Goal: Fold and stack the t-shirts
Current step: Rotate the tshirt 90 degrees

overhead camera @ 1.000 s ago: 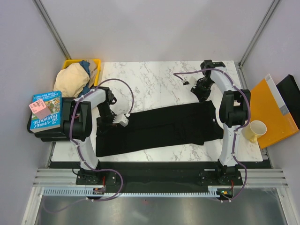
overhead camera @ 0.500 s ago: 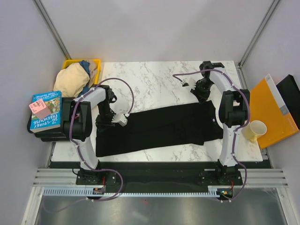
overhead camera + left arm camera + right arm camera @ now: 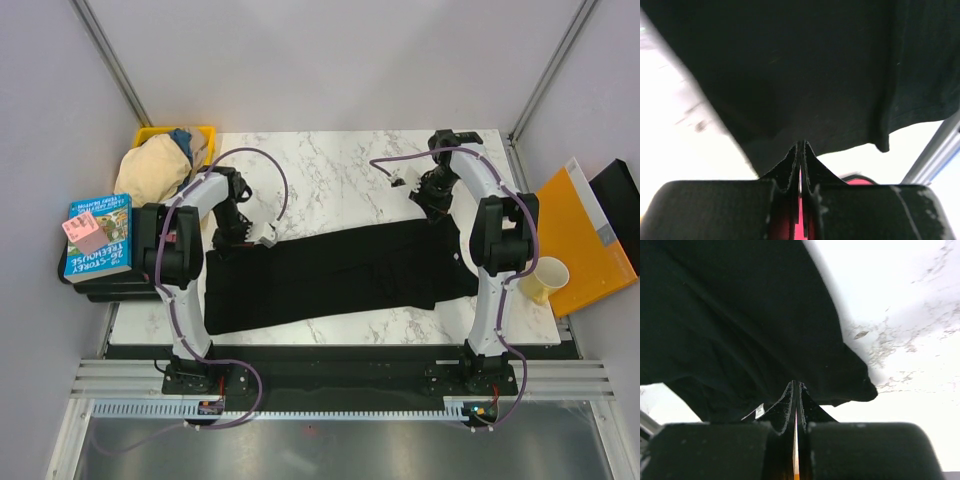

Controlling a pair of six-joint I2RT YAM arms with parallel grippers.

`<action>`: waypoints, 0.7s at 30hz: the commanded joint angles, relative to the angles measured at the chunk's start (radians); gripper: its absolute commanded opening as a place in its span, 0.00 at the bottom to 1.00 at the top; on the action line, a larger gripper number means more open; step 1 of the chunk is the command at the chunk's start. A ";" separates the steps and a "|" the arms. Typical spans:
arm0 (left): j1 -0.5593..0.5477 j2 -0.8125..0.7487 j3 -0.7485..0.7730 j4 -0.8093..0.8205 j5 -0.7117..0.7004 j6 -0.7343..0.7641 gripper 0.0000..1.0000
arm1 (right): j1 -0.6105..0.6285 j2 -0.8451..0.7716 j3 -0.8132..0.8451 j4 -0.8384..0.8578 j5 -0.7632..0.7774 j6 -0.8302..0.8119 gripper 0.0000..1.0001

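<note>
A large black t-shirt [image 3: 340,275] lies spread across the marble table [image 3: 330,170], its long side running left to right. My left gripper [image 3: 245,240] is at its far left edge, jaws shut and empty just above the black cloth. My right gripper [image 3: 437,212] is at the far right corner, shut and empty above the cloth as well [image 3: 795,384]; a small white tag [image 3: 756,411] shows beside its fingers. A beige t-shirt [image 3: 155,170] and a blue one [image 3: 182,137] are bundled in the yellow bin [image 3: 205,132].
A stack of books [image 3: 97,238] sits off the table's left side. On the right are an orange folder [image 3: 580,240] and a yellow cup [image 3: 547,278]. Bare marble stretches behind the shirt.
My left gripper stayed empty over the shirt and shifted a little toward the far side. My right gripper closed at the far right corner. The shirt's far left edge stayed where it was.
</note>
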 commanded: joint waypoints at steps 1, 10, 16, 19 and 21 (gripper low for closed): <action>0.003 0.024 -0.004 -0.204 0.010 -0.031 0.02 | 0.005 -0.041 0.015 -0.103 -0.015 -0.059 0.00; -0.001 0.030 -0.056 -0.207 -0.029 -0.008 0.02 | 0.010 -0.025 -0.057 -0.171 0.017 -0.086 0.00; -0.006 0.085 0.127 -0.183 -0.013 -0.072 0.19 | 0.010 0.039 -0.070 -0.058 0.062 -0.039 0.00; -0.006 0.108 0.251 -0.137 0.013 -0.126 0.20 | 0.013 0.061 -0.060 0.062 0.094 0.006 0.00; -0.007 0.117 0.305 -0.129 0.024 -0.139 0.20 | 0.013 0.079 -0.047 0.104 0.117 0.024 0.00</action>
